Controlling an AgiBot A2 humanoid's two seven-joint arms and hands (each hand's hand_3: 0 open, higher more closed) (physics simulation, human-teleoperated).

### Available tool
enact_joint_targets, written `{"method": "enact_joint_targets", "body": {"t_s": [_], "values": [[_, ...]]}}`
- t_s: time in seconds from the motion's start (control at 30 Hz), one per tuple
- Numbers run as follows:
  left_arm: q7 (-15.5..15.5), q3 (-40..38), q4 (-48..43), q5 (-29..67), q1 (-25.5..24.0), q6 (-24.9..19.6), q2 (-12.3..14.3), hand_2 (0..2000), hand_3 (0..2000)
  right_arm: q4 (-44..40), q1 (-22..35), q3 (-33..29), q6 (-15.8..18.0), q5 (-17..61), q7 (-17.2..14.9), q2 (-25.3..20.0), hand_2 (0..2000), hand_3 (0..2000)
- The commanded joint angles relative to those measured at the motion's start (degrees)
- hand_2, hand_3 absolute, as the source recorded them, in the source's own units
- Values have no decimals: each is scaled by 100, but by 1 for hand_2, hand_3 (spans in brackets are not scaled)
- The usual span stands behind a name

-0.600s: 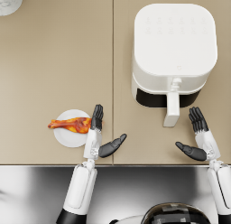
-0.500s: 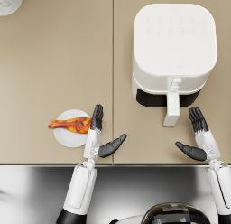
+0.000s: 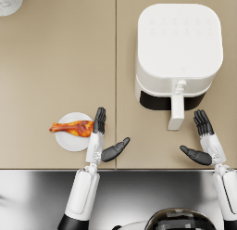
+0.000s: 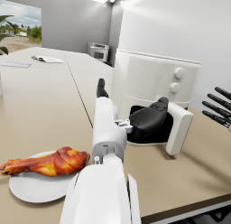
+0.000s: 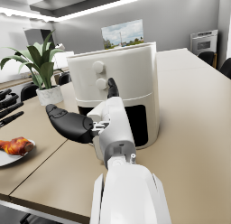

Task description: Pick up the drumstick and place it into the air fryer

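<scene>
Looking down, we see a tan table (image 3: 55, 71) with one seam running from 12 to 6 o'clock, and a steel edge along the near side. The drumstick (image 3: 71, 128) lies on a small white plate (image 3: 69, 142) at about 8 o'clock. Our left hand (image 3: 102, 137) is open and holds nothing; its fingertips reach just beside the drumstick's thick end, thumb pointing to 3 o'clock. The fryer (image 3: 178, 53) stands at 2 o'clock, its drawer shut. Our right hand (image 3: 203, 142) is open too, near the drawer handle (image 3: 176, 112). A potted plant (image 5: 38, 65) stands behind, and grey walls close the room.
</scene>
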Motion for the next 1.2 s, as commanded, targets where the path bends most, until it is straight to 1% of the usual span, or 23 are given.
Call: {"method": "enact_joint_targets", "body": {"t_s": [0.03,0.07,0.1,0.13,0.17,0.23,0.33,0.37,0.4,0.53,0.63,0.8,1.07,1.1,1.13,1.17,1.2], "values": [[0,0,0,0,0,0,0,0,0,0,0,0,0,0,0,0,0,0],[0,0,0,0,0,0,0,0,0,0,0,0,0,0,0,0,0,0],[0,0,0,0,0,0,0,0,0,-93,10,172,0,0,0,-6,0,0],[0,171,93,0,10,0,6,0,0,-66,7,225,-162,0,164,-21,0,0],[-163,81,46,0,-19,-163,6,0,0,-54,39,164,-278,0,281,-59,0,0],[-364,-193,-77,0,-67,-365,22,0,0,-68,89,90,-421,0,426,-126,0,0],[-498,-682,-121,0,-181,-499,34,0,0,-218,191,280,-516,0,522,-245,0,0],[-520,-797,-167,251,-235,-522,36,0,0,-218,200,307,-532,-1,538,-270,0,0],[-536,-889,-229,505,-318,-538,31,0,0,-245,228,332,-543,250,550,-307,0,0],[-566,-1326,-332,1527,-383,-567,81,0,0,-300,312,340,-564,1271,571,-428,0,0],[-573,-1537,-318,2296,-408,-574,113,0,0,-404,344,310,-569,1682,576,-493,0,0],[-576,-1730,-180,3582,-340,-577,153,0,0,-652,360,298,-571,1874,578,-575,0,0],[-576,-1920,15,5653,-159,-578,188,0,0,-718,327,203,-571,1915,578,-671,0,0],[-576,-1962,25,5912,-101,-688,185,0,0,-718,324,192,-571,1916,578,-684,0,0],[-627,-1997,57,6172,-64,-1226,184,0,0,-745,347,199,-571,1917,578,-708,0,0],[-766,-2014,71,6433,-17,-1892,181,0,0,-732,351,183,-571,1917,578,-724,0,0],[-944,-2029,95,6693,19,-2344,181,0,0,-732,348,172,-571,1917,578,-736,0,0]]}}
